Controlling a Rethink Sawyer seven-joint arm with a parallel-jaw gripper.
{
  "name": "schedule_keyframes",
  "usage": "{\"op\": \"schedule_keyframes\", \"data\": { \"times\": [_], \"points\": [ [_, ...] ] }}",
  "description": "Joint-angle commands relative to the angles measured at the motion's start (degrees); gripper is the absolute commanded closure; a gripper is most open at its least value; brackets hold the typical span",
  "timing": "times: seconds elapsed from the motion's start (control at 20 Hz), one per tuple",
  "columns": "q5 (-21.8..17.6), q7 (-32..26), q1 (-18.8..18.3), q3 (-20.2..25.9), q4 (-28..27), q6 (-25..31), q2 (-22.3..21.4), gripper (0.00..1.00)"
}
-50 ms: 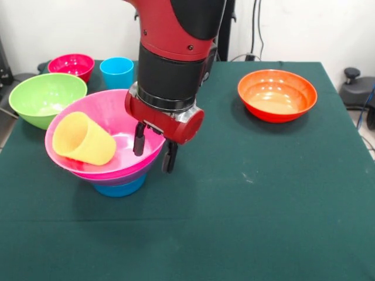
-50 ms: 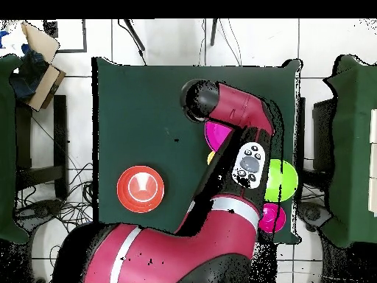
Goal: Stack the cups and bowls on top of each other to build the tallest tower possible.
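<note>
The tower (image 1: 117,170) stands left of centre in the front view: a big pink bowl (image 1: 120,146) nested on a purple bowl (image 1: 108,178) and a mid blue bowl (image 1: 120,188). An orange-yellow cup (image 1: 82,139) lies on its side inside the pink bowl. My gripper (image 1: 154,151) hangs open at the pink bowl's right rim, with one finger (image 1: 139,140) inside the bowl and the other outside. From overhead the arm hides the gripper, and only part of the pink bowl (image 2: 218,133) shows.
A lime green bowl (image 1: 45,96), a small red bowl (image 1: 71,63) and a sky blue cup (image 1: 117,71) stand at the far left. An orange bowl (image 1: 276,93) sits alone at the far right on the dark green table (image 1: 263,193).
</note>
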Motion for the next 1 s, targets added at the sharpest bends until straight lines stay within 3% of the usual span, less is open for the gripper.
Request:
{"op": "schedule_keyframes", "data": {
  "times": [0.05, 0.5, 0.65, 1.0],
  "points": [
    [-0.89, 7.61, 0.64, 1.88, 2.62, 6.58, -1.04, 0.0],
    [-0.86, 6.87, 0.85, 0.57, 1.15, 11.46, -2.39, 0.0],
    [-1.27, 6.03, 1.04, -0.7, -0.05, 16.11, -4.58, 0.0],
    [-1.69, -0.7, -2.29, 1.83, 1.74, 17.83, -9.22, 0.0]
  ]
}}
